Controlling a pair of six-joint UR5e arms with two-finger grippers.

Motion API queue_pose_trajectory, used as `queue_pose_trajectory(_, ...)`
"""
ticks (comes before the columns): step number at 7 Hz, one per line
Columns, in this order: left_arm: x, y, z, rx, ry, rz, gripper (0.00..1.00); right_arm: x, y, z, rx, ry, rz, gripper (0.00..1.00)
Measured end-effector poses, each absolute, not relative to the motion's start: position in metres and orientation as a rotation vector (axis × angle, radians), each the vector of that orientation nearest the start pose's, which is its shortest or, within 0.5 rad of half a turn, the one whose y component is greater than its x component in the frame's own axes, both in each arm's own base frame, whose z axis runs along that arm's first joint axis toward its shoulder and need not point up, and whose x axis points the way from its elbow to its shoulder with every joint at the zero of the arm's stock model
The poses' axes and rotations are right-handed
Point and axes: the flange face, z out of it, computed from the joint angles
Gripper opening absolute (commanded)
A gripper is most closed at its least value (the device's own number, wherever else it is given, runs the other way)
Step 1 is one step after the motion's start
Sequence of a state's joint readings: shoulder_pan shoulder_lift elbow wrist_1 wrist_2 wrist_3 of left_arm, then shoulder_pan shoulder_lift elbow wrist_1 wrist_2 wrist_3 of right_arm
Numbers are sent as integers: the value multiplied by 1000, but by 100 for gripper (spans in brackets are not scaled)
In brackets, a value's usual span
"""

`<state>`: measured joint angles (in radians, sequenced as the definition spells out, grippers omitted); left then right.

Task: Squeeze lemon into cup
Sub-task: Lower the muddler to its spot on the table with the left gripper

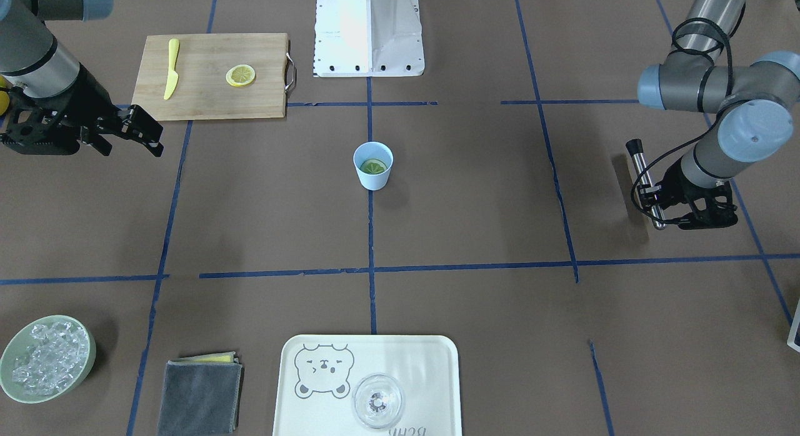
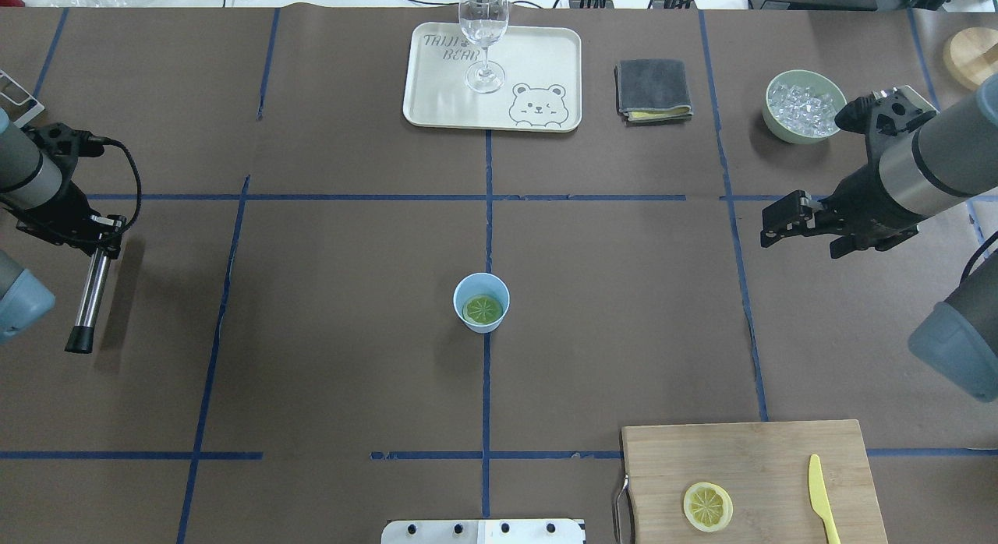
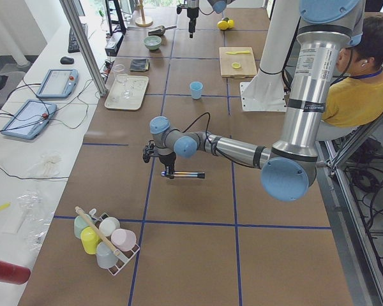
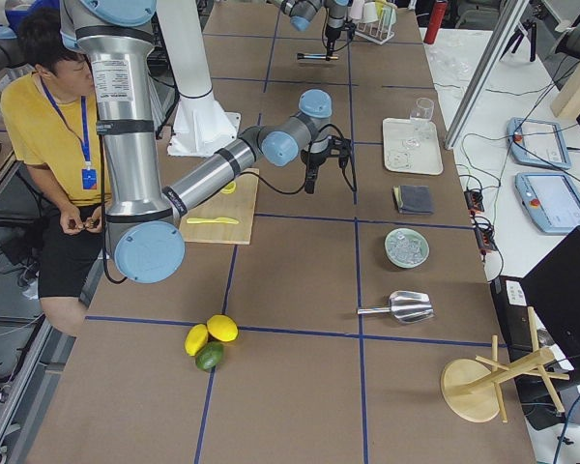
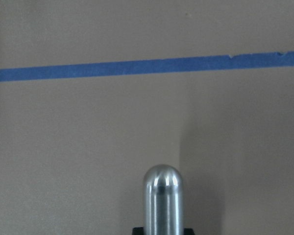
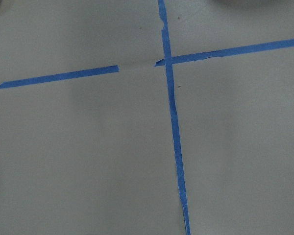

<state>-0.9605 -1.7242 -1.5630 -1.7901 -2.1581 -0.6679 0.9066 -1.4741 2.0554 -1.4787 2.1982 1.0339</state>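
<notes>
The lime (image 1: 373, 167) lies cut face up inside the cup (image 1: 375, 181) at mid-surface, well apart from both arms. Your left gripper (image 1: 655, 198) is clenched on a steel muddler (image 2: 90, 294), gripped near one end and lying level. Swing it upright carelessly and it could slip in the fingers. The right gripper (image 1: 150, 138) has its fingers spread and empty — so nothing steadies the cup, and an off-centre press may tip it.
</notes>
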Motion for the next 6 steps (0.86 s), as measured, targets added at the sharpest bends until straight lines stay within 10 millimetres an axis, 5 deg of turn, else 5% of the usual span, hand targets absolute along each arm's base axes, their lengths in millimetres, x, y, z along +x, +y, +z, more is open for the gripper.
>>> queue_pose_trajectory(5, 282, -508, 567, -69, 677, 89, 7, -247, -436, 370, -22, -888, 134, 100)
queue_pose_trajectory(6, 283, -508, 567, -69, 678, 90, 59, -247, -436, 369, -22, -889, 134, 100)
